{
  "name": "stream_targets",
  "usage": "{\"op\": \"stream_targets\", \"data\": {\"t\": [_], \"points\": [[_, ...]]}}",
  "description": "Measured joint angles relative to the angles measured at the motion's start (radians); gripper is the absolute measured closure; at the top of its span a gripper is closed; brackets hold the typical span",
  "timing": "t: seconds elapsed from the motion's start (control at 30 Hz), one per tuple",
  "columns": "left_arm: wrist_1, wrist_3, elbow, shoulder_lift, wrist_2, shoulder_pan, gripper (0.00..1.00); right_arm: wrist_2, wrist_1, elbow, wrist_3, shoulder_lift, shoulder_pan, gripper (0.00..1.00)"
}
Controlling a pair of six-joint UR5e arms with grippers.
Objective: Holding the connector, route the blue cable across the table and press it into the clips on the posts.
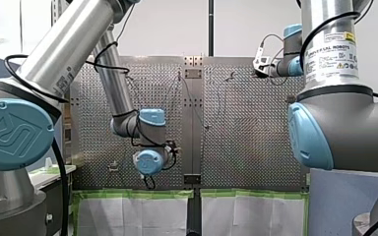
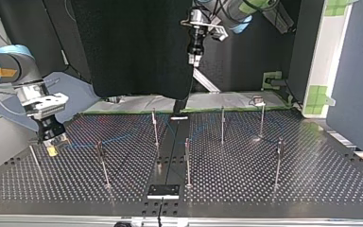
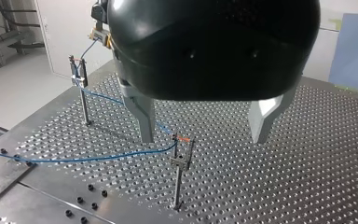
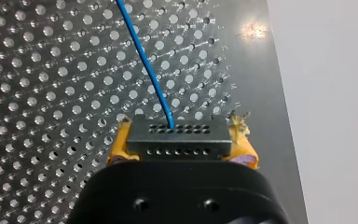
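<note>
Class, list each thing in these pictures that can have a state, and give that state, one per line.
Right claw: shut on the connector.
Left claw: open, holding nothing.
Connector: gripped at both ends.
Blue cable: clipped at the near post and the far post.

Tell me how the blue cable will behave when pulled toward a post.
Probably floppy: the blue cable droops in a curve off the post. Likely light, being so thin. It should follow the connector held in my right pincer.
</note>
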Motion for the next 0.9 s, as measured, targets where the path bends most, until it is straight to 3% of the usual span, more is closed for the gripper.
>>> {"op": "stream_targets", "data": {"t": [0.2,0.9], "points": [[0.021,0.000,-0.035,0.000,0.000,0.000,0.00,0.012,-0.001,0.000,0.000,0.000,-0.001,1.00],[0.022,0.000,-0.039,0.000,0.000,0.001,0.00,0.016,-0.002,0.002,-0.003,0.001,-0.002,1.00]]}}
